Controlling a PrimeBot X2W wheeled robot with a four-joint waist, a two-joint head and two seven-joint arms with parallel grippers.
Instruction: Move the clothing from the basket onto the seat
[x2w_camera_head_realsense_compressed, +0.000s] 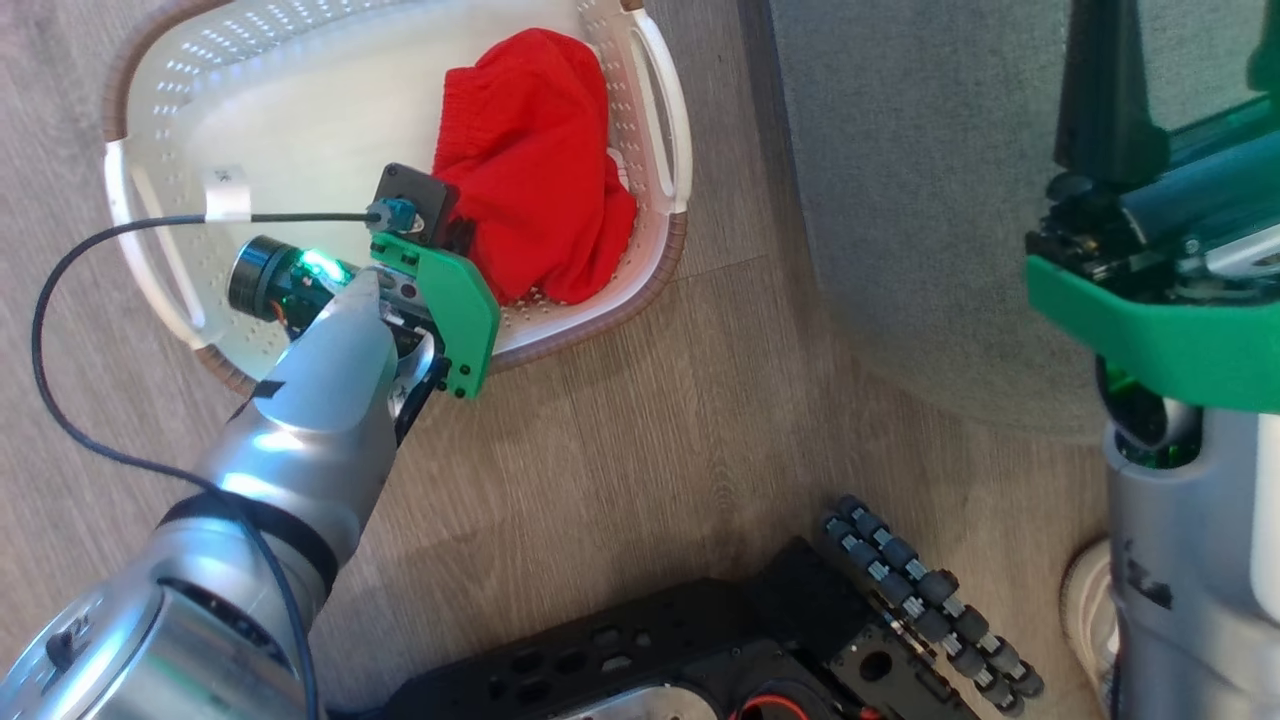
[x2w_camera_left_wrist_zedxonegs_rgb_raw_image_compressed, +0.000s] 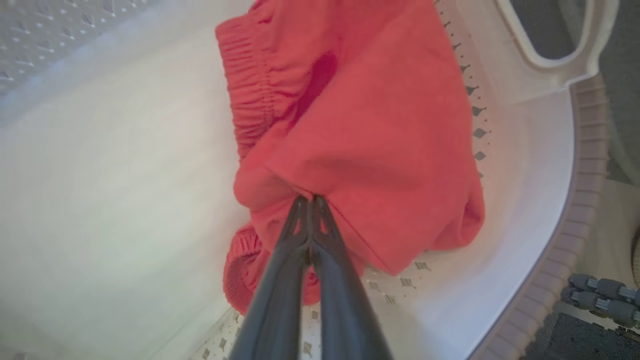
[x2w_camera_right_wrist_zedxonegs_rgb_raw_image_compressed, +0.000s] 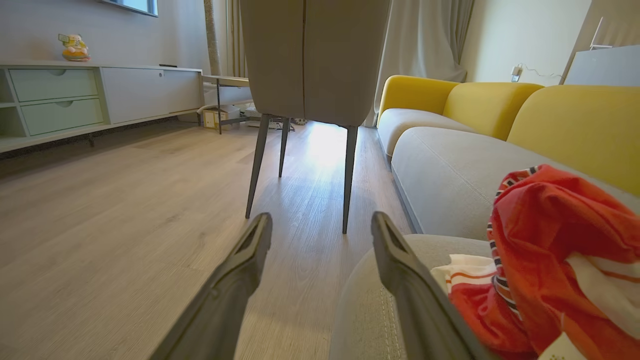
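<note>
Plain red shorts (x2w_camera_head_realsense_compressed: 535, 170) lie bunched at the right end of the white perforated basket (x2w_camera_head_realsense_compressed: 300, 120) on the floor. My left gripper (x2w_camera_left_wrist_zedxonegs_rgb_raw_image_compressed: 311, 200) reaches down into the basket and is shut on a fold of the shorts (x2w_camera_left_wrist_zedxonegs_rgb_raw_image_compressed: 370, 130) near their lower edge. In the head view its dark fingers show just above the green wrist bracket (x2w_camera_head_realsense_compressed: 450, 305). My right gripper (x2w_camera_right_wrist_zedxonegs_rgb_raw_image_compressed: 320, 225) stands open with nothing between its fingers, beside the grey seat (x2w_camera_right_wrist_zedxonegs_rgb_raw_image_compressed: 450, 175). A red jersey (x2w_camera_right_wrist_zedxonegs_rgb_raw_image_compressed: 555, 235) with white striped trim lies crumpled on the seat, just right of that gripper.
The grey seat (x2w_camera_head_realsense_compressed: 920, 180) lies right of the basket, across a strip of wood floor. My dark wheeled base (x2w_camera_head_realsense_compressed: 800, 640) is at the bottom. A chair (x2w_camera_right_wrist_zedxonegs_rgb_raw_image_compressed: 315, 60) on thin legs stands ahead of the right gripper; yellow sofa backs (x2w_camera_right_wrist_zedxonegs_rgb_raw_image_compressed: 480, 105) rise behind the seat.
</note>
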